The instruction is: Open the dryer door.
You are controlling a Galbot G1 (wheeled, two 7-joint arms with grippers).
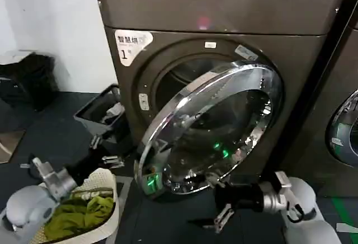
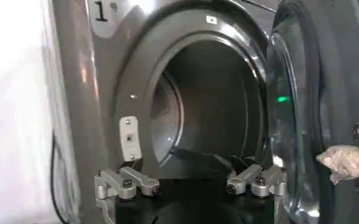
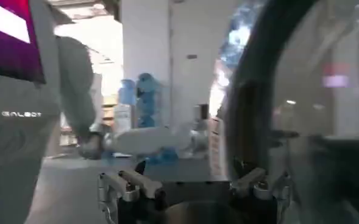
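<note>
The dryer door [image 1: 215, 129] stands partway open, chrome rim swung out from the dryer [image 1: 224, 42], hinge side at three o'clock, free edge hanging low at about eight o'clock of the round opening. The right end effector [image 1: 222, 217] sits just below the door's bottom rim, at six o'clock of the glass, fingers spread and gripping nothing. From its wrist camera the tinted dome [image 3: 313, 109] looms right alongside, so this arm is plainly the nearer one. The left end effector [image 1: 109, 160] waits off at nine o'clock, near the laundry basket [image 1: 106, 221], jaws released too, looking straight into the drum [image 2: 209, 109]. By my read, the door's free edge lies up and left of the right end effector, and pushing that edge further outward finishes the swing.
</note>
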